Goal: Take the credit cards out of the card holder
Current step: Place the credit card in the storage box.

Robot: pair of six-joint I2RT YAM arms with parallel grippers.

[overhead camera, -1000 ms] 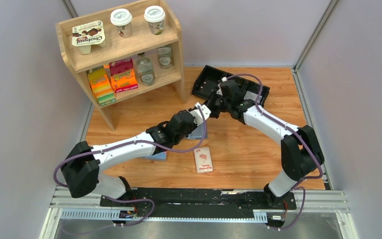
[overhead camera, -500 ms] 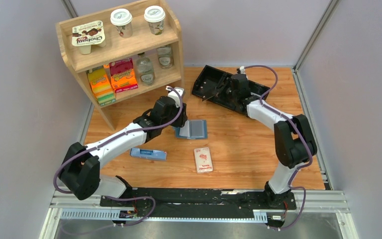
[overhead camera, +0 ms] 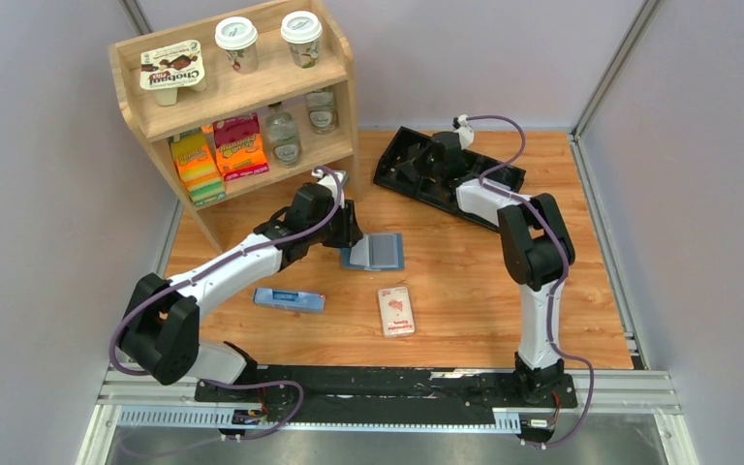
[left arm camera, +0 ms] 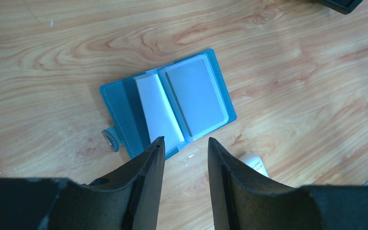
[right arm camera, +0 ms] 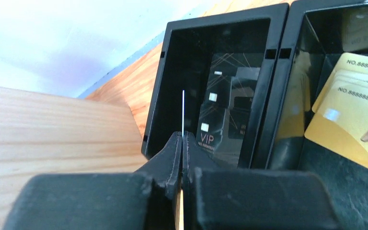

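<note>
The light blue card holder (overhead camera: 376, 252) lies open on the table, and the left wrist view shows pale clear sleeves on its panels (left arm camera: 172, 103). My left gripper (overhead camera: 347, 232) is open and empty, with its jaws apart just over the holder's near edge (left arm camera: 184, 141). My right gripper (overhead camera: 426, 163) is shut on a thin credit card seen edge-on (right arm camera: 183, 110), over the left compartment of the black tray (right arm camera: 220, 28). A dark grey VIP card (right arm camera: 225, 110) lies in that compartment. Tan-gold cards (right arm camera: 350, 120) lie in the compartment beside it.
A wooden shelf (overhead camera: 242, 97) with cups, bottles and boxes stands at the back left. A narrow pale blue box (overhead camera: 289, 299) and a white pack with a red picture (overhead camera: 396, 310) lie in front of the holder. The black tray (overhead camera: 489, 179) sits at the back right.
My right gripper has swung from the table's middle back to the black tray with the card in it. My left gripper has turned, leaving most of the holder uncovered.
</note>
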